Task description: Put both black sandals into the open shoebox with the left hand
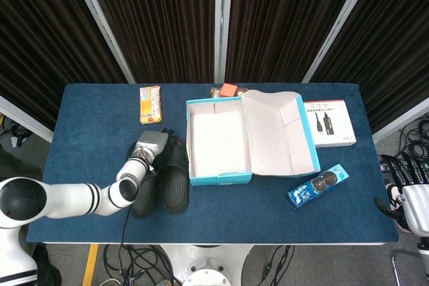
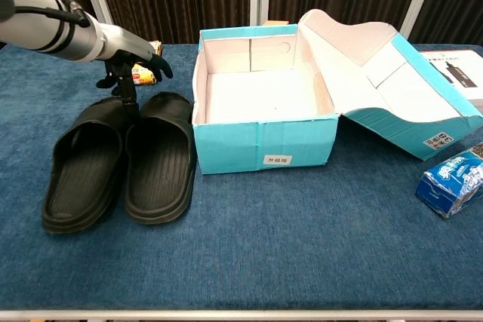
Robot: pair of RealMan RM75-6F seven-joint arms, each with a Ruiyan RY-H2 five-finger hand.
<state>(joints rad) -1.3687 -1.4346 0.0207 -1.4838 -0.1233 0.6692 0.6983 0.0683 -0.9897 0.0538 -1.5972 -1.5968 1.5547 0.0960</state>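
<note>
The table (image 2: 317, 262) carried everything, and the shoebox (image 2: 264, 145) sat near its middle, lid thrown back to the right, cavity empty and white. Neither sandal was in it yet.

Just left of the box lay the pair, side by side and touching along their inner edges: the right-hand sandal (image 2: 157, 160) close to the box's left wall, the left-hand sandal (image 2: 81, 167) beyond it. Over their far ends hung the left hand (image 2: 134, 65), fingers spread and pointing down, one dark fingertip reaching to about the seam between the two straps. It held nothing that I could see; whether that finger actually touched the rubber, I couldn't tell.

That seam was the worry. With the sandals pressed together, a grasp there might hook both straps, or catch one and drag the other askew. The near sandal also sat so tight to the cardboard that a lift swinging sideways could clip the box wall and shove the box, or fold its edge inward.

The right hand (image 1: 410, 200) waited off the table's right edge, well clear; I couldn't tell how its fingers lay.

Smaller things: the snack pack (image 2: 146, 72) lay just behind the left hand, an easy knock on a backswing. The blue cookie packet (image 2: 451, 179) was far off, no threat.
</note>
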